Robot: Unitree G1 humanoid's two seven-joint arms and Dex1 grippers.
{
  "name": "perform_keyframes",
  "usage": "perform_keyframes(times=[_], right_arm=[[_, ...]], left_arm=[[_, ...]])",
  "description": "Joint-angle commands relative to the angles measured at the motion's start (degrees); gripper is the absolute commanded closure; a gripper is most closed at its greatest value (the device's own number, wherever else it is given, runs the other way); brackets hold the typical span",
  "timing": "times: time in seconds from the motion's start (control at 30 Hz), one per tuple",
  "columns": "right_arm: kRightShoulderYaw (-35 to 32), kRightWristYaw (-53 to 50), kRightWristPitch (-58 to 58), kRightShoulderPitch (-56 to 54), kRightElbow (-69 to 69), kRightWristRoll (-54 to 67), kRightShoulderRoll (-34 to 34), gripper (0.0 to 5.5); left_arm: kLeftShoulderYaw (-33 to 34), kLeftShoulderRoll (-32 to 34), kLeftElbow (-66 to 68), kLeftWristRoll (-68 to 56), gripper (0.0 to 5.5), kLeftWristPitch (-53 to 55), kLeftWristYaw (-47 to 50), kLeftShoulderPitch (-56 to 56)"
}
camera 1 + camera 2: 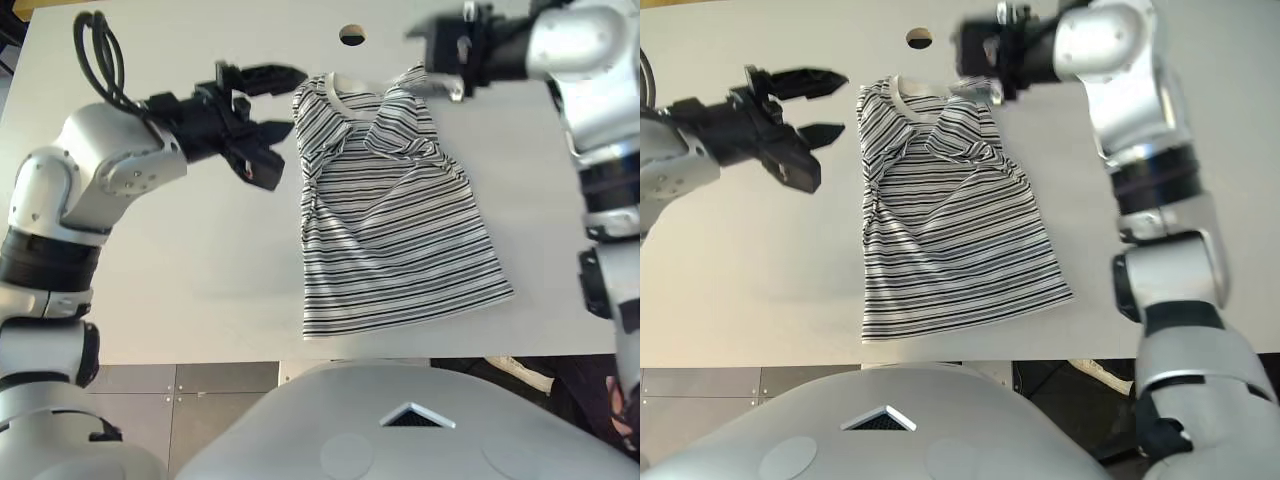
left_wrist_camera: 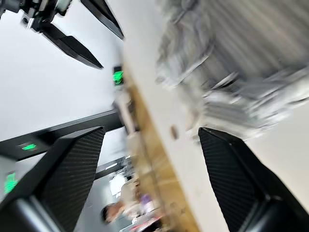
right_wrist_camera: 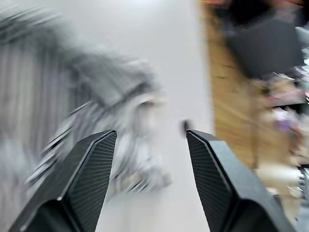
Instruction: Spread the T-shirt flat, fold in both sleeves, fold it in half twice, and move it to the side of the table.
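The striped T-shirt (image 1: 390, 230) lies in the middle of the white table (image 1: 180, 260). Its bottom part is mostly smooth, but the top by the collar is bunched up. The left gripper (image 1: 293, 100) hangs just beside the collar, wide open, with nothing in it. The right gripper (image 3: 150, 131) is over the shirt's other shoulder, open too, holding nothing. A small round hole (image 1: 352, 36) sits in the table past the collar.

- T-shirt (image 1: 390, 230): thin black and white stripes, with a plain white neckband.
- Table (image 1: 180, 260): plain pale grey.
- Left gripper (image 1: 297, 100): black; its fingers (image 2: 72, 174) show a fine woven carbon texture.
- Right gripper (image 3: 152, 131): black, same weave.
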Motion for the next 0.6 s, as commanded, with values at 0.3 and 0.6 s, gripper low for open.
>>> perform_keyframes(times=[0.3,0.6], right_arm=[[0.1,17.2,-4.3,21.7,-24.8,4.8,-25.3,2.81],[-0.2,17.5,-7.7,25.8,-29.5,3.2,-28.6,2.81]], left_arm=[[0.2,13.2,-21.4,-14.6,1.88,10.2,-19.5,27.0],[-1.0,9.4,-24.3,-10.1,1.88,12.0,-20.1,30.3]])
